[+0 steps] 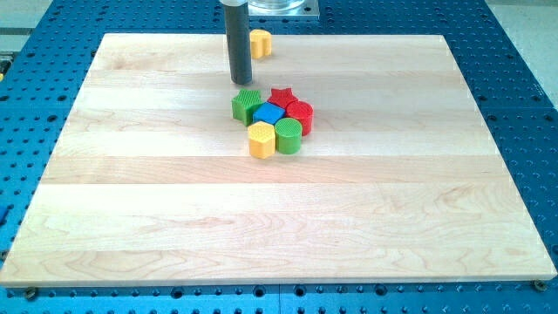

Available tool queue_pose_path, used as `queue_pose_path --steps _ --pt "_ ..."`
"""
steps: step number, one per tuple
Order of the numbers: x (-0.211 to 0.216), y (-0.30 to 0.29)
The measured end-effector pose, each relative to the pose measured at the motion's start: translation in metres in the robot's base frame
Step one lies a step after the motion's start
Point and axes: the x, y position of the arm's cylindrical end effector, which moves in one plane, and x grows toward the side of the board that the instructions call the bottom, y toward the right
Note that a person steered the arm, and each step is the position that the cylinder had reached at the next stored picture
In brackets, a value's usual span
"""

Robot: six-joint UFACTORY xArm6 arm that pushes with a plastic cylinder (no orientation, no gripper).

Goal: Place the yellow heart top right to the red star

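My tip (240, 83) is low over the board just behind the green block (246, 105) – no claw, only a bare rod; the yellow heart (261, 43) sits near the board's top edge, well above the red star (281, 96)

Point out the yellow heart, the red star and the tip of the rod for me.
yellow heart (261, 43): camera view, on its side face beside the rod.
red star (281, 95): camera view, on its top face.
my tip (240, 82): camera view, on the rod's very bottom end.
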Motion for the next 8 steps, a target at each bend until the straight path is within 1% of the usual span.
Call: queue_pose_path --steps 2,3,4,5,6,7,8 --pt "0.0 0.009" --pt "-0.006 -0.002" --pt "-0.072 -0.066" --pt "-0.098 -0.006" --pt "-0.08 0.068" --pt "-0.055 0.091" --pt "-0.07 0.117"
